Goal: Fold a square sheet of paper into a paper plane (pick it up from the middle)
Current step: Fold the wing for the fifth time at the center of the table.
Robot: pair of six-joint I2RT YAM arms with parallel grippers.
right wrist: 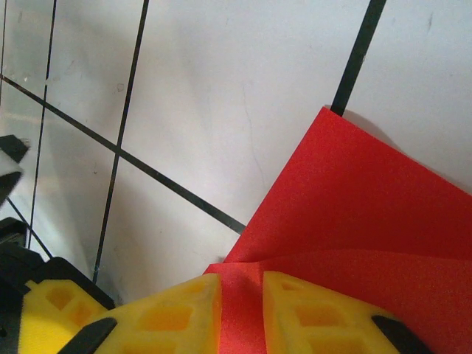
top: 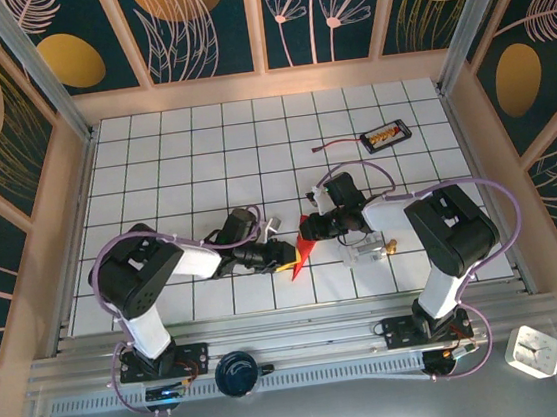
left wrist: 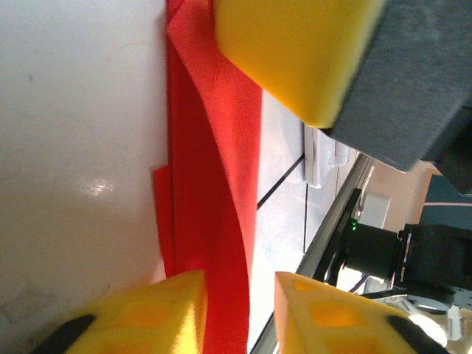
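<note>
The red sheet of paper [top: 302, 253] is folded into a narrow pointed shape near the front middle of the table. My right gripper [top: 311, 231] reaches it from the right. In the right wrist view the gripper [right wrist: 242, 284] is part open around a fold of the paper [right wrist: 369, 199], which fills the slit between its yellow fingers. My left gripper [top: 284, 256] comes in from the left. Its jaws [left wrist: 240, 284] stand apart: the folded paper [left wrist: 214, 184] rests against the left finger [left wrist: 169, 310], and white table shows between the paper and the other finger. A yellow finger of the right gripper [left wrist: 295, 51] hangs above.
A small black tray with a cable [top: 386, 136] lies at the back right. A clear plastic piece [top: 369, 248] sits just right of the grippers. Wooden walls [top: 75, 191] close in the grid table. A dark round object [top: 239, 372] rests on the near rail.
</note>
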